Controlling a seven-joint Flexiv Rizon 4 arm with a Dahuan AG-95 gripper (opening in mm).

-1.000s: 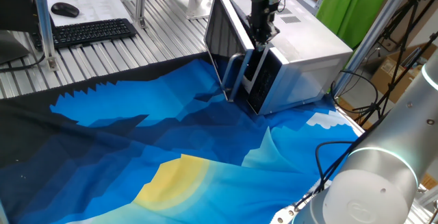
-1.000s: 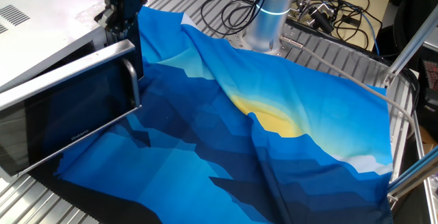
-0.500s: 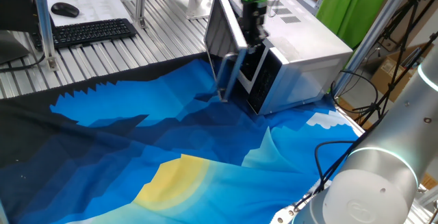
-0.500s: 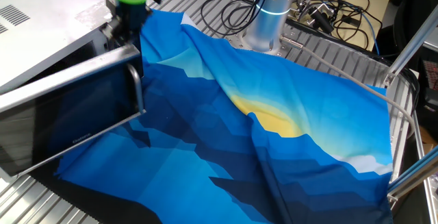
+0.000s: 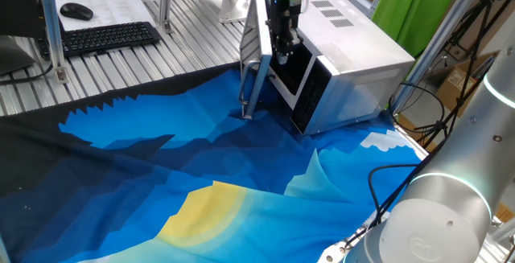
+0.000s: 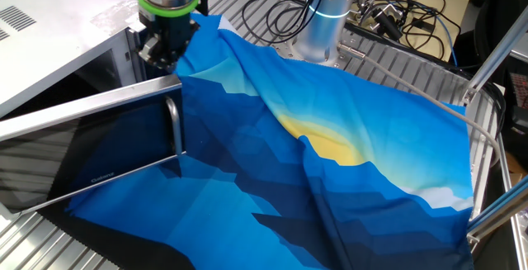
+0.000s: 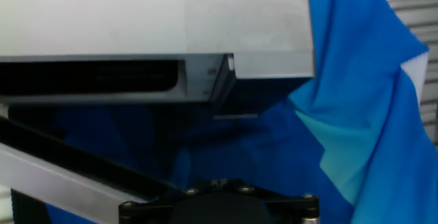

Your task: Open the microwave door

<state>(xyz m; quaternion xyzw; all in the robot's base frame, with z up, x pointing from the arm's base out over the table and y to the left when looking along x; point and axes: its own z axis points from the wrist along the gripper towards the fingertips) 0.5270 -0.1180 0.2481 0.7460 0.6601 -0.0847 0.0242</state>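
Observation:
The microwave (image 5: 354,46) stands at the back of the table; it also shows in the other fixed view (image 6: 49,22). The microwave door (image 5: 254,38) is swung well open to the left and shows edge-on. In the other fixed view the door (image 6: 82,150) shows its dark glass and vertical silver handle (image 6: 176,125). My gripper (image 5: 282,52) points down in the gap between the door's inner side and the oven front, close to the door's free edge (image 6: 162,55). Its fingers look closed together and hold nothing. The hand view shows the oven body (image 7: 157,18) and the door frame (image 7: 61,172).
A blue mountain-print cloth (image 5: 201,174) covers the table in front of the oven. A keyboard (image 5: 109,36) and mouse (image 5: 76,10) lie at the back left. The arm's base and cables (image 6: 330,14) stand at the near right. A green panel (image 5: 410,6) is behind the oven.
My gripper has moved left, away from the oven front. The door has swung further open with it, and its handle now stands well clear of the control strip.

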